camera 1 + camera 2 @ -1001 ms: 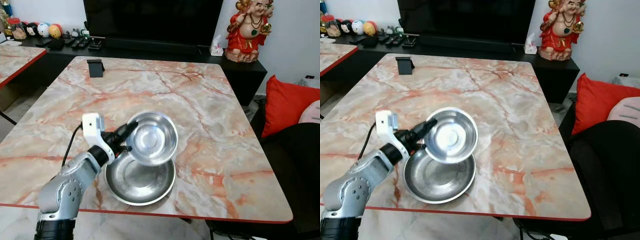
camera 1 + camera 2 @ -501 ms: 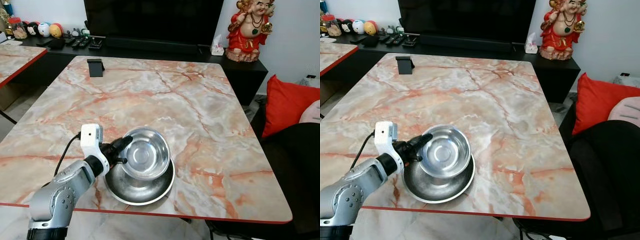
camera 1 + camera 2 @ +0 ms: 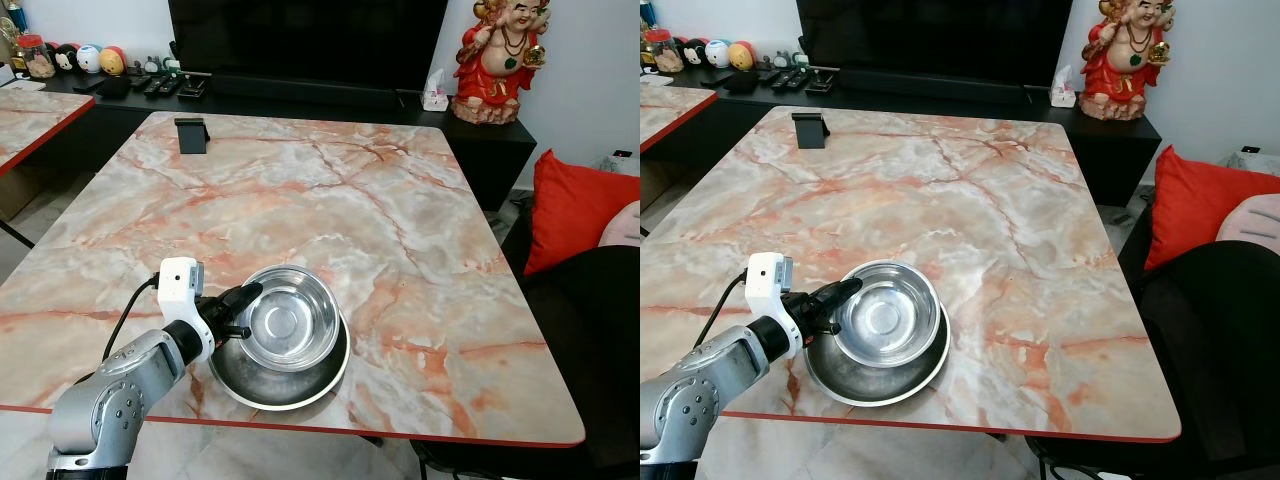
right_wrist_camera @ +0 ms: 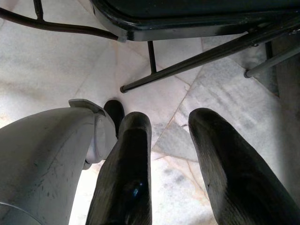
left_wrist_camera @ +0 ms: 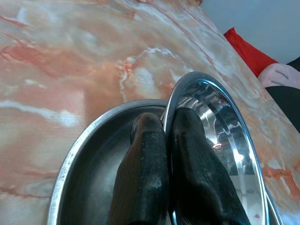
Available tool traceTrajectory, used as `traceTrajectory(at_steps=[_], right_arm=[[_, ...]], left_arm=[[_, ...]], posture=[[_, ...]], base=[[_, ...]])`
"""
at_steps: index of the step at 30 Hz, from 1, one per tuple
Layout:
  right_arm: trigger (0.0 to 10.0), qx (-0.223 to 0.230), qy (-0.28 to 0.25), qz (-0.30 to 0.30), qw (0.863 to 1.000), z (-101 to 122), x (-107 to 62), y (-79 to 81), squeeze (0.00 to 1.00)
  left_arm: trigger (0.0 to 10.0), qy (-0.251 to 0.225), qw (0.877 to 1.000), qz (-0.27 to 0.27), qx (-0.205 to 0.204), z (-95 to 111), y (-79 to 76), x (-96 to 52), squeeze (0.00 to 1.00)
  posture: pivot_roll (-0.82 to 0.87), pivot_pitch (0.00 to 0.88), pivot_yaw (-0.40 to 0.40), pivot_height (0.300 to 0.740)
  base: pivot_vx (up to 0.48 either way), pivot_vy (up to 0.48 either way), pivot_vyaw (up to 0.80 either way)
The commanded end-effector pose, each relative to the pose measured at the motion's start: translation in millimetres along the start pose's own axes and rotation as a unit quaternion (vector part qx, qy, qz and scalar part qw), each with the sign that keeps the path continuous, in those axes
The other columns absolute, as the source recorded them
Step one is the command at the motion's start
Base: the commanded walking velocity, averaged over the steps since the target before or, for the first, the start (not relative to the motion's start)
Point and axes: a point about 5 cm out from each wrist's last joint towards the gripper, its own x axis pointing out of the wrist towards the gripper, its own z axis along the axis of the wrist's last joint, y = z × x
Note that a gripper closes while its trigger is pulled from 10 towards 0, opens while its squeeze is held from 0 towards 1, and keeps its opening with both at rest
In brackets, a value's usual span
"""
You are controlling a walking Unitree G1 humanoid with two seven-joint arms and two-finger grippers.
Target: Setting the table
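A small steel bowl is held tilted just over a wider steel plate near the front edge of the marble table. My left gripper is shut on the bowl's left rim, one black finger inside the rim and one outside. The silver left arm reaches in from the lower left. In the right wrist view, the right gripper hangs open over the floor with nothing between its fingers.
A small black stand sits at the table's far left. A red statue, a tissue pack and a dark TV stand on the cabinet behind. A black chair and red cushion are at the right. A second table is at the left.
The left gripper has lowered the bowl from a raised, tilted pose down towards the plate, where it is still held tilted. The grip on the rim is unchanged.
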Motion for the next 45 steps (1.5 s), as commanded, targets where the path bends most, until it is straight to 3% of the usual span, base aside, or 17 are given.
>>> traceTrajectory(at_steps=[1, 5, 7, 13, 14, 21, 26, 27, 28, 32, 36, 37, 38, 39, 45], right_arm=[[10.0, -0.003, 0.002, -0.003, 1.000, 0.6, -0.7, -4.4, 0.00], [10.0, -0.003, 0.002, -0.003, 1.000, 1.3, -0.6, -4.4, 0.00], [10.0, -0.004, 0.002, -0.003, 1.000, 1.4, -0.6, -4.5, 0.00], [10.0, -0.004, 0.002, -0.002, 1.000, 1.5, -0.5, -4.4, 0.00], [10.0, -0.005, 0.003, -0.001, 1.000, 1.5, -0.5, -4.4, 0.00], [10.0, -0.005, 0.004, 0.000, 1.000, 2.1, -0.4, -4.5, 0.00], [10.0, -0.006, 0.004, 0.000, 1.000, 2.2, -0.4, -4.8, 0.00], [10.0, -0.006, 0.005, 0.000, 1.000, 2.1, -0.4, -4.8, 0.00], [10.0, -0.006, 0.005, 0.000, 1.000, 2.1, -0.4, -4.9, 0.00], [10.0, -0.005, 0.004, 0.000, 1.000, 2.4, -0.4, -4.9, 0.00], [10.0, -0.005, 0.005, 0.000, 1.000, 2.7, -0.2, -4.9, 0.00], [10.0, -0.005, 0.005, 0.000, 1.000, 2.7, -0.2, -4.9, 0.00], [10.0, -0.005, 0.005, 0.000, 1.000, 2.7, -0.2, -4.9, 0.00], [10.0, -0.006, 0.005, 0.000, 1.000, 2.9, -0.2, -4.9, 0.00], [10.0, -0.011, 0.008, 0.002, 1.000, 3.7, 0.0, -5.2, 0.00]], left_arm=[[10.0, 0.005, 1.000, 0.003, -0.001, -0.6, 0.0, -2.7, 0.00], [10.0, 0.007, 1.000, 0.007, -0.004, -2.8, 0.4, -3.0, 0.00], [10.0, 0.008, 1.000, 0.007, -0.003, -3.5, 0.2, -3.2, 0.33], [10.0, 0.009, 1.000, 0.012, -0.001, -3.6, 1.2, -4.4, 0.35], [10.0, 0.010, 1.000, 0.015, 0.003, -3.6, 1.6, -4.8, 0.44], [10.0, 0.011, 1.000, 0.014, 0.005, -4.0, 1.2, -4.9, 0.47], [10.0, 0.016, 1.000, 0.016, 0.010, -5.5, 1.8, -4.8, 0.58], [10.0, 0.017, 1.000, 0.015, 0.010, -5.7, 1.7, -4.7, 0.85], [10.0, 0.017, 1.000, 0.015, 0.010, -6.0, 1.7, -4.6, 0.89], [10.0, 0.017, 1.000, 0.015, 0.010, -5.7, 1.4, -4.2, 0.87], [10.0, 0.018, 1.000, 0.016, 0.013, -5.8, 1.7, -3.2, 0.78], [10.0, 0.021, 0.999, 0.019, 0.018, -5.9, 2.4, -3.4, 0.58], [10.0, 0.022, 0.999, 0.022, 0.022, -6.0, 2.9, -3.5, 0.58], [10.0, 0.026, 0.999, 0.024, 0.032, -6.2, 3.7, -3.4, 0.00], [10.0, 0.031, 0.995, 0.029, 0.087, 0.1, 5.9, -5.8, 0.00]], posture=[[0.12, 0.000, -0.066, 0.715], [0.12, 0.000, -0.069, 0.715], [0.12, 0.000, -0.069, 0.715], [0.13, 0.000, -0.072, 0.715], [0.13, 0.000, -0.072, 0.715], [0.13, 0.000, -0.075, 0.715], [0.13, 0.000, -0.076, 0.715], [0.13, 0.000, -0.076, 0.715], [0.13, 0.000, -0.076, 0.715], [0.13, 0.000, -0.077, 0.715], [0.13, 0.000, -0.077, 0.715], [0.13, 0.000, -0.077, 0.715], [0.13, 0.000, -0.077, 0.715], [0.13, 0.000, -0.078, 0.715], [0.14, 0.000, -0.083, 0.715]], base=[[0.000, 0.000, 0.00], [0.000, 0.000, 0.00], [0.000, 0.000, 0.00], [0.000, 0.000, 0.00], [0.000, 0.000, 0.00], [0.000, 0.000, 0.00], [0.000, 0.000, 0.00], [0.000, 0.000, 0.00], [0.000, 0.000, 0.00], [0.000, 0.000, 0.00], [0.000, 0.000, 0.00], [0.000, 0.000, 0.00], [0.000, 0.000, 0.00], [0.000, 0.000, 0.00], [0.000, 0.000, 0.00]])
